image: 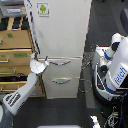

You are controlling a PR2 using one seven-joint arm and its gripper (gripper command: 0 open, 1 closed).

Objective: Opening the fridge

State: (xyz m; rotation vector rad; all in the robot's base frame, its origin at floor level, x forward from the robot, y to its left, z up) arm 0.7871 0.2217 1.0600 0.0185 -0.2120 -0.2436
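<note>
The tall white fridge (62,35) fills the upper middle of the exterior view, its large upper door carrying a small green-marked sticker (43,8). Below are two drawers with curved silver handles (61,62). The upper door looks closed or barely ajar; I cannot tell which. My grey arm rises from the lower left, and its gripper (39,64) sits at the fridge's left edge, level with the bottom of the upper door. The fingers (44,64) appear slightly spread against that edge, but the blur hides whether they hold anything.
A tan wooden drawer cabinet (15,47) with green labels stands directly left of the fridge, close to my arm. Another robot's white body (115,67) stands to the exterior view's right of the fridge, with cables near its base. The floor is dark.
</note>
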